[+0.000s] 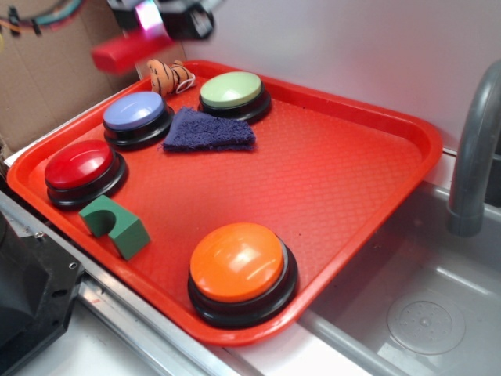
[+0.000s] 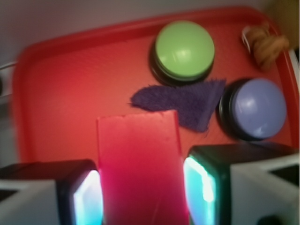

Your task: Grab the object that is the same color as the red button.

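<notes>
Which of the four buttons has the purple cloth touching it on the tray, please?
The green button: the cloth reaches its base, while the orange and red buttons sit well clear.

Oblique exterior view; close downward wrist view; shared red tray (image 1: 352, 180)

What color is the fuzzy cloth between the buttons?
The cloth is dark purple-blue; the wrist view shows it best.

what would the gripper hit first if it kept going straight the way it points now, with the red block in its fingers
Probably the purple cloth. The gripper, shut on the red block, points down at the tray, and in the wrist view the block's far end sits just short of the cloth. Depth is unclear, so bare tray is possible.
</notes>
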You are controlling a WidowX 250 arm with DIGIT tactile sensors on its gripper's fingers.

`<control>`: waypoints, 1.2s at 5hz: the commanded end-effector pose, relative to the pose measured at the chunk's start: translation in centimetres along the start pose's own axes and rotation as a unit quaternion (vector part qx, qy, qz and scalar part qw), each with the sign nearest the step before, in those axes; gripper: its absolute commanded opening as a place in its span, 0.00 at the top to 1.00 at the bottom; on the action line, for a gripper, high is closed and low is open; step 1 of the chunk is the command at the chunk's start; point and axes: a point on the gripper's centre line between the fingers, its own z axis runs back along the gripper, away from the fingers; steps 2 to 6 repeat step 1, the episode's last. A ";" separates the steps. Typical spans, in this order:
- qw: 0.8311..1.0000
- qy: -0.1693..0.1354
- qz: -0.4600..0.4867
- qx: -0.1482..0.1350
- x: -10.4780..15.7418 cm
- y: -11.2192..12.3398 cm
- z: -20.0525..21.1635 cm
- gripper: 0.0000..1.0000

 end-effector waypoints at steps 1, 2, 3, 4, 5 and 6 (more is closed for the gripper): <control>0.996 -0.073 -0.022 -0.047 1.1 2.8 4.0 1.00; 0.996 -0.073 -0.022 -0.047 1.1 2.8 4.0 1.00; 0.996 -0.073 -0.022 -0.047 1.1 2.8 4.0 1.00; 0.996 -0.073 -0.022 -0.047 1.1 2.8 4.0 1.00; 0.996 -0.073 -0.022 -0.047 1.1 2.8 4.0 1.00; 0.996 -0.073 -0.022 -0.047 1.1 2.8 4.0 1.00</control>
